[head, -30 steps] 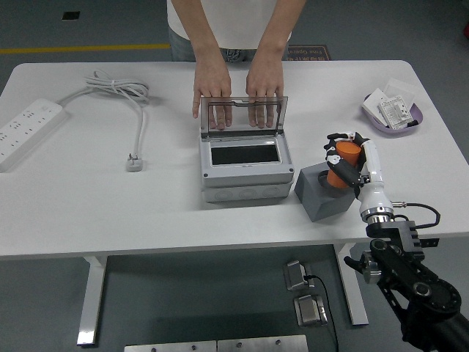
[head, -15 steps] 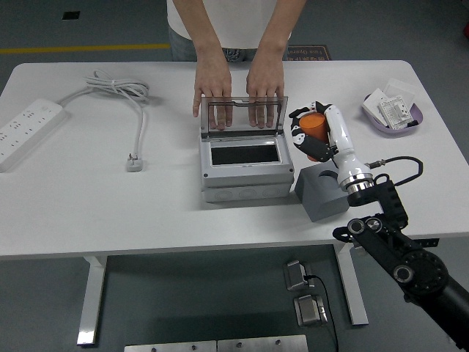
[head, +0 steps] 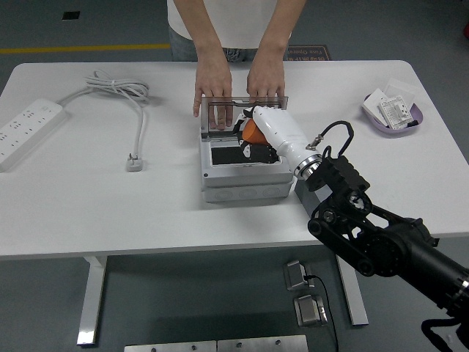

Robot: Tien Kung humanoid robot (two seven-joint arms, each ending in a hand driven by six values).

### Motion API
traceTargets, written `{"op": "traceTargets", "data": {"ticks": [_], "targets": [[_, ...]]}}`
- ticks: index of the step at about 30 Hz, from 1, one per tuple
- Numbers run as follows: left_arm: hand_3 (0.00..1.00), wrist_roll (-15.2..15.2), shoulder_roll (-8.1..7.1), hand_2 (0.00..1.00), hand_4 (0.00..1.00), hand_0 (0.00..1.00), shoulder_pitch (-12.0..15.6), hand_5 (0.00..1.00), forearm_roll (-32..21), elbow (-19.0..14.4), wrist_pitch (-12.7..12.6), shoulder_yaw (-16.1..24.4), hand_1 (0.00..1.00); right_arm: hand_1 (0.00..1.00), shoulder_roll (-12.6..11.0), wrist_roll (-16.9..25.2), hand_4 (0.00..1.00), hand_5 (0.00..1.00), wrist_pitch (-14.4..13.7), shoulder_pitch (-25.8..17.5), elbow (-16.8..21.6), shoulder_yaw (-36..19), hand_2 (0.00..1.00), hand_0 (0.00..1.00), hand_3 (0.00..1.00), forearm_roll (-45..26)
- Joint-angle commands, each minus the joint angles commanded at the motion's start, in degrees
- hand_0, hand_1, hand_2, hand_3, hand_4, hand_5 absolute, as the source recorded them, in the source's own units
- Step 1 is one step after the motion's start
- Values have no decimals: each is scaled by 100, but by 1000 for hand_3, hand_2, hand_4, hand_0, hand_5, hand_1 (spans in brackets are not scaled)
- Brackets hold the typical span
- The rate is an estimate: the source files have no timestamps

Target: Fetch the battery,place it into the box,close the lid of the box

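Observation:
The grey box [head: 242, 180] sits mid-table with its clear lid [head: 220, 117] standing open. A person's two hands [head: 212, 84] rest behind the lid. My right hand [head: 253, 139] reaches in from the right over the box's dark opening [head: 223, 156]. Its fingers are curled around the orange battery [head: 253, 130], which hangs just above the opening. My white forearm hides most of the battery and the right half of the opening. The grey battery stand [head: 306, 189] is mostly hidden behind my arm. My left arm does not appear.
A white power strip [head: 26, 130] and its coiled cable [head: 121, 92] with plug [head: 134, 163] lie at the left. A purple dish [head: 392, 114] holding white packets sits at the back right.
My right hand has carried the orange battery left from the grey stand to above the box's opening. The person's hands stay behind the lid.

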State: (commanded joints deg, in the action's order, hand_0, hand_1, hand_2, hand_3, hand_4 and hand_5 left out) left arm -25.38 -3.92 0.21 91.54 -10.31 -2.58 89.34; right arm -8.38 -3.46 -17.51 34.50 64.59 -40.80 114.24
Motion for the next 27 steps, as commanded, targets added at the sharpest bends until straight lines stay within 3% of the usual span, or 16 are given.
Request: {"op": "traceTargets", "data": {"ticks": [15,27], "targets": [[623,-23,-62,538,701,624,-10,86,-48,0,-8,-15,634,228,183,132,2,2,-101,353,-603,505,266,170,234,223],[624,-20,-65,538,703,625,-44,88,61,0,13,36,634,228,370,360,2,2,-194,723,-1379,745,268,171,235,-206]]}}
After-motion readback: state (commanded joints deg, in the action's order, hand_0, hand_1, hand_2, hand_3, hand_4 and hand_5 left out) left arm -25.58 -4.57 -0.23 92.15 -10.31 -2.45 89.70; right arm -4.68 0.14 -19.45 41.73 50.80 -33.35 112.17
